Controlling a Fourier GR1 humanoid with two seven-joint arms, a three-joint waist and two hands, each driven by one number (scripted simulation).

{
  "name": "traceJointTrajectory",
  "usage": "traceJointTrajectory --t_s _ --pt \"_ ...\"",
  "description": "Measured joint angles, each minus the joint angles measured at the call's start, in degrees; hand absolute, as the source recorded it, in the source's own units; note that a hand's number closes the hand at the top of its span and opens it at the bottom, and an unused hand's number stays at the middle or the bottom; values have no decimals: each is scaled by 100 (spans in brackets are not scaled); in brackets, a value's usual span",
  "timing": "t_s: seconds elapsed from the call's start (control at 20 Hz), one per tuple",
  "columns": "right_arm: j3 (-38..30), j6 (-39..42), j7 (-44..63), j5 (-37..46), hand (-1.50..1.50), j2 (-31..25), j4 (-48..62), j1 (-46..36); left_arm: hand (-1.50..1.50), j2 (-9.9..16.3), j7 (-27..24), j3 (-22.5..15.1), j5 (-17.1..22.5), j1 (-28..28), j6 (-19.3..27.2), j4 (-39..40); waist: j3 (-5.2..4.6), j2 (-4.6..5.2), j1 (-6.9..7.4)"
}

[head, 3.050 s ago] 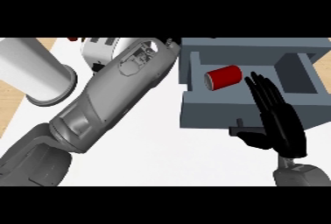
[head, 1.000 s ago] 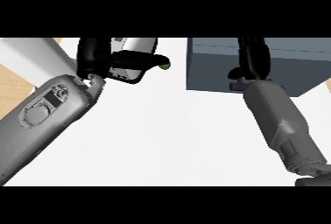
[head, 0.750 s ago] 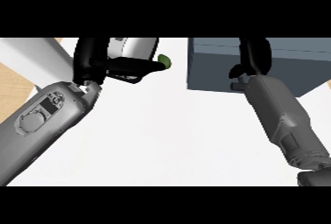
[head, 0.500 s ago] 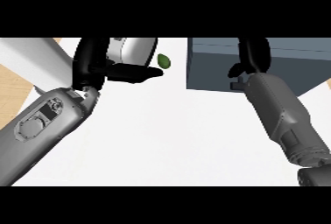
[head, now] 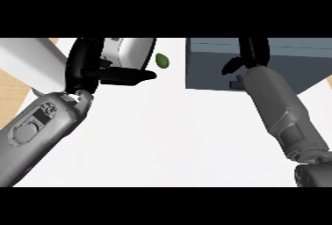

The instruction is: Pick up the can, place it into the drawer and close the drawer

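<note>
The grey drawer unit [head: 211, 70] stands at the counter's far right and shows as a solid block with no opening in sight. The can is hidden from view. My right hand [head: 251, 52] reaches up over the unit's front, its fingers straight against it and cut off by the view's top edge. At the far left my left hand [head: 88, 66] is held up with straight fingers and its thumb pointing right, holding nothing.
A white and grey appliance [head: 133, 48] stands behind the left hand, with a small green object [head: 163, 60] beside it. A white cylinder [head: 29, 61] lies at the far left over a wooden strip [head: 13, 94]. The white counter [head: 168, 140] spreads between my forearms.
Three seconds ago the drawer stood open with the red can inside; now it looks closed with my right hand on it. Over the last second the left forearm slid slightly left.
</note>
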Motion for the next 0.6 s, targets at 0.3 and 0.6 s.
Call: traceJointTrajectory --t_s 0.3,0.6 --pt "-645 454 -603 -815 -150 262 -112 -135 -150 69 -48 55 -29 264 -23 -172 12 -19 -35" --pt "-1287 1057 -938 -1657 -150 424 -168 -322 -150 111 -85 154 -82 518 -23 -295 13 -34 -84"
